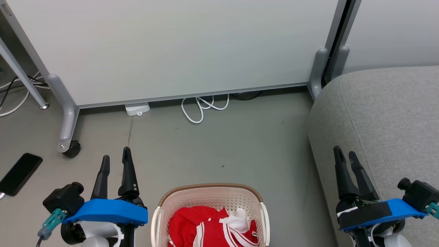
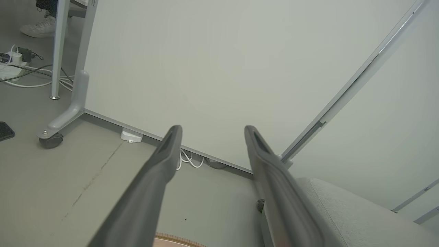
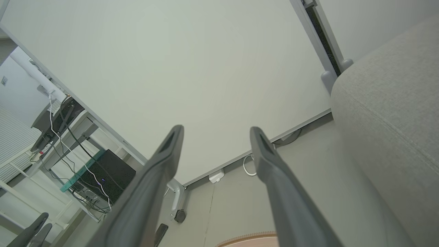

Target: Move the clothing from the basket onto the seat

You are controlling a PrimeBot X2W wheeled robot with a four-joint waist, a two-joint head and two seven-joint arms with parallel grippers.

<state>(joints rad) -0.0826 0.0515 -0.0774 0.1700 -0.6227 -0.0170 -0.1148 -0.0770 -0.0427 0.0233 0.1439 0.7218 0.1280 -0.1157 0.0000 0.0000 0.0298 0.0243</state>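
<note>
The cream-white perforated basket (image 1: 164,209) with a brown rim stands on the floor at the bottom middle of the head view. Red clothing (image 1: 192,224) with white stripe trim lies crumpled inside it. The grey fabric seat (image 1: 387,116) fills the right side. My left gripper (image 1: 116,159) hangs open to the left of the basket, nothing between its fingers. My right gripper (image 1: 345,152) is open over the seat's left edge, also empty. The left wrist view has the left gripper (image 2: 212,128) and the seat (image 2: 346,212); the right wrist view has the right gripper (image 3: 216,129) and the seat (image 3: 391,113).
A pale wall panel (image 1: 171,48) on castor feet (image 1: 72,149) stands behind the basket. White cables (image 1: 202,108) and a small white box (image 1: 137,109) lie at its base. A black phone (image 1: 20,173) rests on the floor at left. A person's shoe (image 2: 39,27) shows far left.
</note>
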